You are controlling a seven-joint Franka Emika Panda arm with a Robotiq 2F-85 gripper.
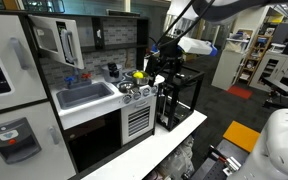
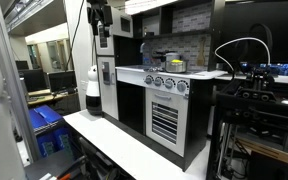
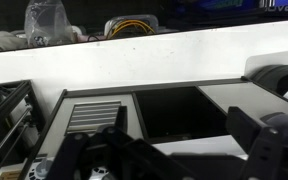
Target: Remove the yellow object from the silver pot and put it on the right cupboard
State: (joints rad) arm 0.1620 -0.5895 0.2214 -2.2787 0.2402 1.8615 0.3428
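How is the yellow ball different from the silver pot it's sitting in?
The yellow object is bright yellow; the silver pot is grey and looks like metal. The yellow object is smaller; the silver pot is wider, wide enough to hold it. The yellow object sits inside, while the silver pot stands on the stove top. Both are small toys in the same spot on the play kitchen.

In the wrist view the gripper's two dark jaws show at the bottom edge, standing wide apart with a gap between them. In an exterior view, near the jaws, the yellow object (image 1: 138,74) is tiny and its lower part is hidden inside the silver pot (image 1: 134,80).
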